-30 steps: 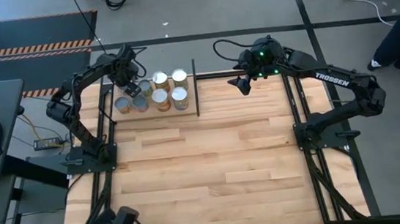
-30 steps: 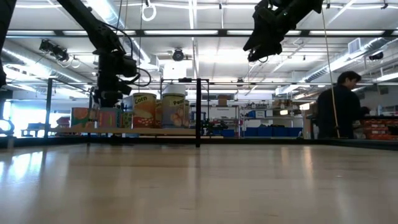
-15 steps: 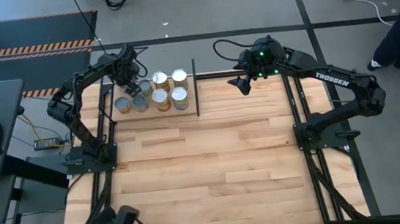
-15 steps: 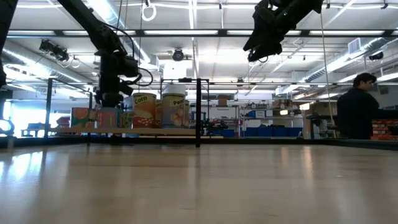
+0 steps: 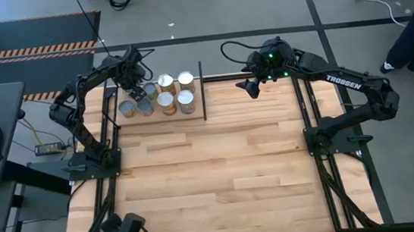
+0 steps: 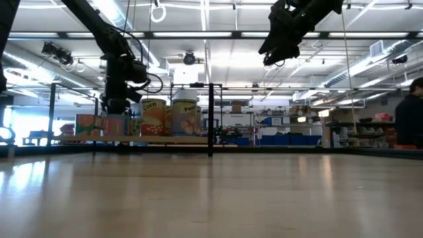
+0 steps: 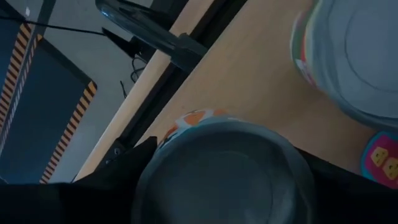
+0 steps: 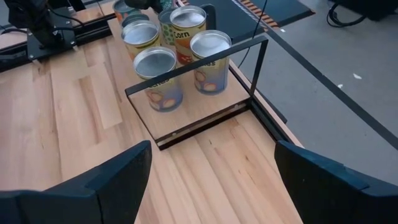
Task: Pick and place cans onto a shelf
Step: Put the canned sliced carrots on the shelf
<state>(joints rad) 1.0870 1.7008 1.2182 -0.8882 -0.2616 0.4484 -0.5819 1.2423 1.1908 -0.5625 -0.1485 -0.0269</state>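
Light wood: the shelf (image 5: pixel 162 113) is a pale board in a thin black rod frame, at the table's (image 5: pixel 220 168) far edge on the left arm's side
Cans: the cans (image 5: pixel 175 92) stand upright in a tight cluster on the shelf board; silver tops; one label reads "Corn" (image 6: pixel 153 116); seven tops counted from above, part of the cluster hidden under the left arm
Left gripper: the left gripper (image 5: pixel 135 91) is down over the far-left end of the shelf, fingers (image 7: pixel 134 163) spread either side of one silver-topped can (image 7: pixel 224 168); whether they press it, cannot tell
Right gripper: the right gripper (image 5: pixel 250 87) hangs high, off the shelf's right end; fingers (image 8: pixel 106 180) wide apart, nothing between them
Person: dark figure (image 6: pixel 411 119) in the room well beyond the shelf
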